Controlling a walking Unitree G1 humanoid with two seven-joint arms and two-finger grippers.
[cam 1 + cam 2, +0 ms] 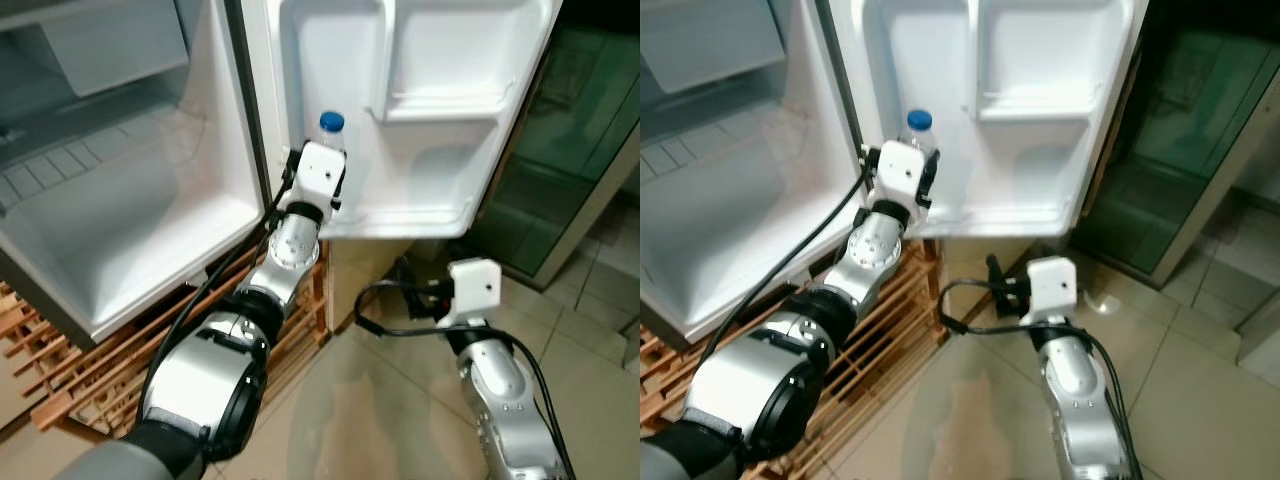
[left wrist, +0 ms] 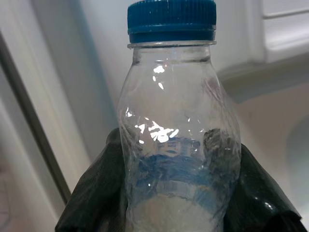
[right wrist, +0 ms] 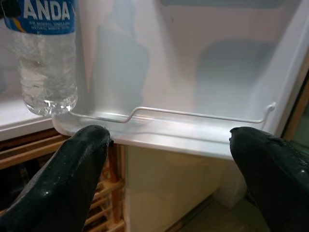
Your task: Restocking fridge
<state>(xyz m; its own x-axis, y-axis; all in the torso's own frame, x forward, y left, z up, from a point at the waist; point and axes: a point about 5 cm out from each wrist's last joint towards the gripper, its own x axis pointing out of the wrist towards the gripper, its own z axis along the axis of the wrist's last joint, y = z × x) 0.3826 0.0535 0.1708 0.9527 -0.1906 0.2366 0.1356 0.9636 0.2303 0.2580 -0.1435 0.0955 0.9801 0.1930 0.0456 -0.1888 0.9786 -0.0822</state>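
- Water bottle (image 1: 331, 128) is clasped by your left gripper (image 2: 178, 193), its fingers clenched on the upper body; it hangs at the hinge end of the door shelf (image 3: 193, 140), base just above the wire rail (image 3: 169, 114), not yet seated.
- Your right gripper (image 3: 169, 145) waits spread wide and empty below that shelf.
- You have stocked nothing so far, it seems: fridge interior (image 1: 130, 200) and door bins (image 1: 440, 100) look bare.

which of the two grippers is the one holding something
The left gripper: its black fingers clamp a blue-capped water bottle at the fridge door's bottom shelf. The right gripper hangs open lower down.
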